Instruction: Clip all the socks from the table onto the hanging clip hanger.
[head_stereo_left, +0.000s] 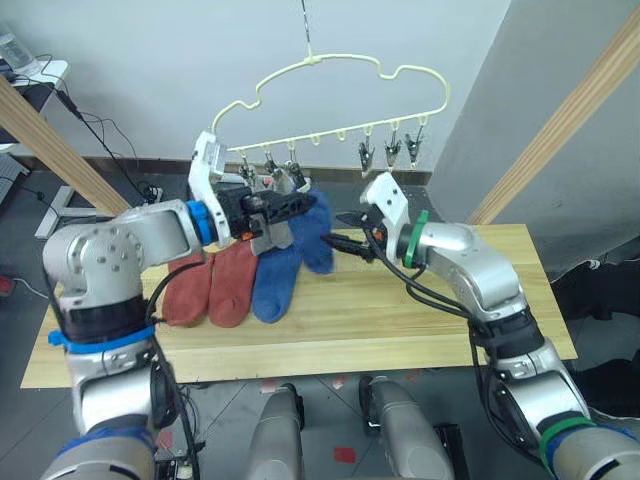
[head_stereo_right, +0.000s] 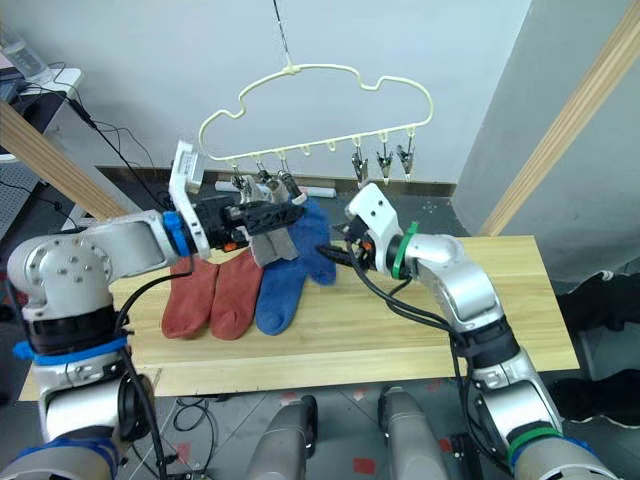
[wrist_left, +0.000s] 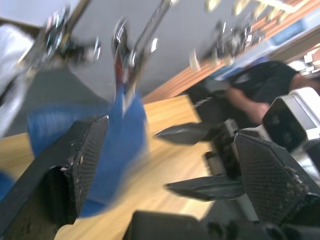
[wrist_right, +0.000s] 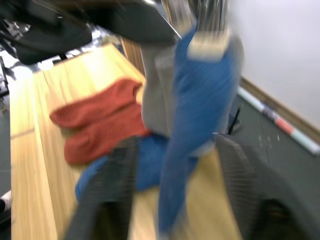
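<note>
With both hands released, left hand (head_stereo_left: 290, 203) and right hand (head_stereo_left: 345, 238), we should check the hanging blue sock (head_stereo_left: 316, 232) sits firmly clipped.

No readable text, label, brand, number or sign shows in any of the views
</note>
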